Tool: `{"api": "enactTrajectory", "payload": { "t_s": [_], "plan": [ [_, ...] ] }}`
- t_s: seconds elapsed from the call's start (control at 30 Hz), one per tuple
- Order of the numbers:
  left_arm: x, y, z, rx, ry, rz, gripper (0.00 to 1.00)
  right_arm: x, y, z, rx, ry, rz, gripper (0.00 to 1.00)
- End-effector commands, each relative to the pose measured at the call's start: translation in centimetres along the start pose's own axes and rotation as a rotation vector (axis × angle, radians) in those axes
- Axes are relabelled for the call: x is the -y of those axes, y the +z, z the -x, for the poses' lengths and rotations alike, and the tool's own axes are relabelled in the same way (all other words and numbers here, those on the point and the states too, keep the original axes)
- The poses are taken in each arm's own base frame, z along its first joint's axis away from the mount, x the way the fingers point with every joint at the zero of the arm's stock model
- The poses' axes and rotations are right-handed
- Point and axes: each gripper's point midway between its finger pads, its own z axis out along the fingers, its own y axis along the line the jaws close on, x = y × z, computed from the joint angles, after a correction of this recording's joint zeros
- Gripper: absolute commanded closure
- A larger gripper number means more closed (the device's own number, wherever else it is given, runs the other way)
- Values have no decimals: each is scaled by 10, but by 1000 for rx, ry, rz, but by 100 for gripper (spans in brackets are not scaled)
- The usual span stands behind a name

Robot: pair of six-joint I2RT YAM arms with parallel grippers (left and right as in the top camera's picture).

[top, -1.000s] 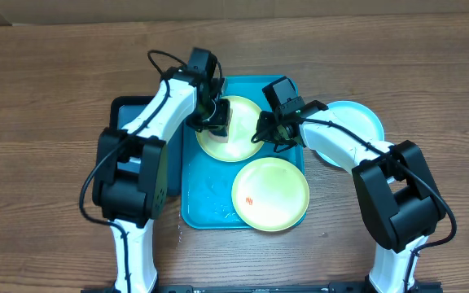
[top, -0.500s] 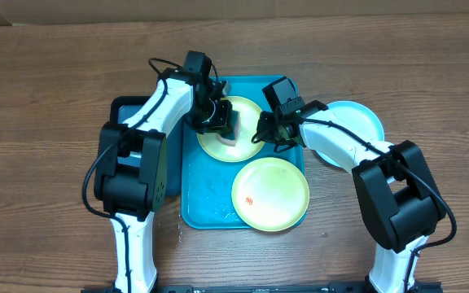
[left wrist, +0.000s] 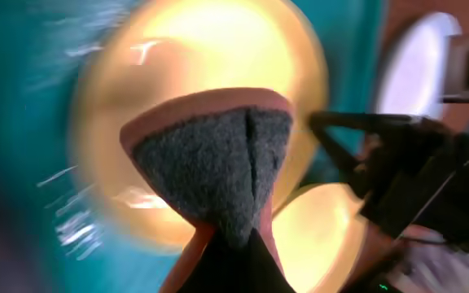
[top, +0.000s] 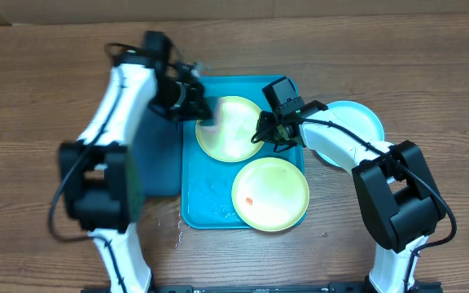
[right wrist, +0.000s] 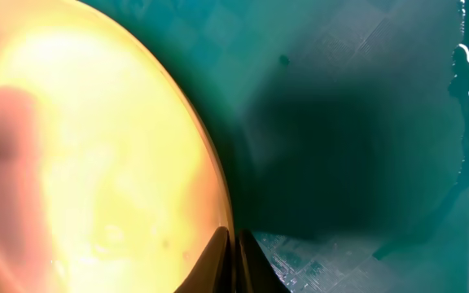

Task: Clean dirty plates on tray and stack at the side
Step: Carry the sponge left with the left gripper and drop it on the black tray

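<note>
Closest to the robot, a yellow-green plate (top: 277, 183) is lying on the near right corner of the turquoise tray (top: 192, 213) — its edge is hanging a little over the tray's rim. A small orange-red smear (top: 252, 199) is showing on its pale middle. Wet marks (top: 216, 194) are shining on the bare tray floor just beside it.

Farther back, a second yellow-green plate (top: 230, 130) is sitting flat in the far part of the tray, just beside the first one. The right gripper (top: 265, 130) is resting at this plate's right rim. Its two fingers (right wrist: 216, 256) are pressed tight together and their tips are touching the rim — I cannot tell if any of the rim is caught between them.

The left gripper (top: 195, 104) is hanging over the far left edge of the same plate, and it is looking blurry from above. It is squeezing a sponge (left wrist: 210, 175) with a dark grey scrubby face and a pink edge, and its fingers are closed tight on it.

The light blue plate (top: 352, 122) is lying off the tray on the wooden table (top: 55, 65), to the right, partly under the right arm. A dark navy tray (top: 159, 167) is lying against the turquoise tray's left side.
</note>
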Motion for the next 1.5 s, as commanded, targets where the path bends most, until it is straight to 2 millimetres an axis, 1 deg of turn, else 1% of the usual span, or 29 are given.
{"api": "enactTrajectory", "payload": {
  "t_s": [0.0, 0.1, 0.2, 0.3, 0.5, 0.6, 0.67, 0.7, 0.73, 0.8, 0.83, 0.87, 0.9, 1.0, 1.07, 1.13, 1.23, 1.33, 1.47],
  "plan": [
    [-47, -50, 2, 93, -26, 319, 96, 0, 3, -3, -9, -9, 4, 96],
    [-81, -64, -17, 33, -80, 479, 96, 0, 3, -3, -9, -9, 4, 96],
    [-103, -64, -32, -23, -104, 574, 96, 0, 3, -3, -9, -9, 4, 96],
    [-114, -51, -40, -50, -110, 594, 96, 0, 3, -3, -9, -9, 3, 96],
    [-140, -15, -55, -76, -114, 615, 96, 0, 3, -3, -9, -9, 3, 96],
    [-151, -3, -63, -86, -116, 633, 96, 0, 3, -3, -9, -9, 3, 96],
    [-153, -1, -65, -89, -118, 633, 95, 0, 3, -3, -9, -9, 3, 96],
    [-153, -1, -65, -88, -119, 633, 86, 0, 3, -3, -9, -9, 3, 96],
    [-152, -3, -64, -84, -120, 632, 62, 0, 3, -3, -9, -9, 3, 96],
    [-150, -6, -60, -76, -123, 620, 40, 0, 3, -3, -9, -9, 4, 96],
    [-146, -8, -57, -68, -128, 603, 33, 0, 3, -3, -9, -9, 4, 96],
    [-141, -11, -54, -61, -130, 581, 31, 0, 3, -3, -9, -9, 3, 94],
    [-136, -15, -49, -48, -134, 552, 31, 0, 3, -3, -8, -9, 3, 89],
    [-117, -30, -30, 7, -137, 466, 30, 0, 3, -3, -8, -9, 3, 78],
    [-102, -44, -16, 57, -133, 400, 31, 1, 3, -2, -3, -9, -5, 76],
    [-86, -63, -3, 120, -125, 334, 31, 3, 3, -1, 4, -9, -13, 72],
    [-67, -94, 11, 223, -115, 262, 32, 5, 3, 3, 24, -9, -26, 72],
    [-58, -126, 14, 321, -138, 242, 32, 3, 3, 6, 39, -10, -20, 72],
    [-51, -169, 4, 432, -139, 247, 34, 1, 3, 9, 51, -12, -11, 74]
  ]
}}
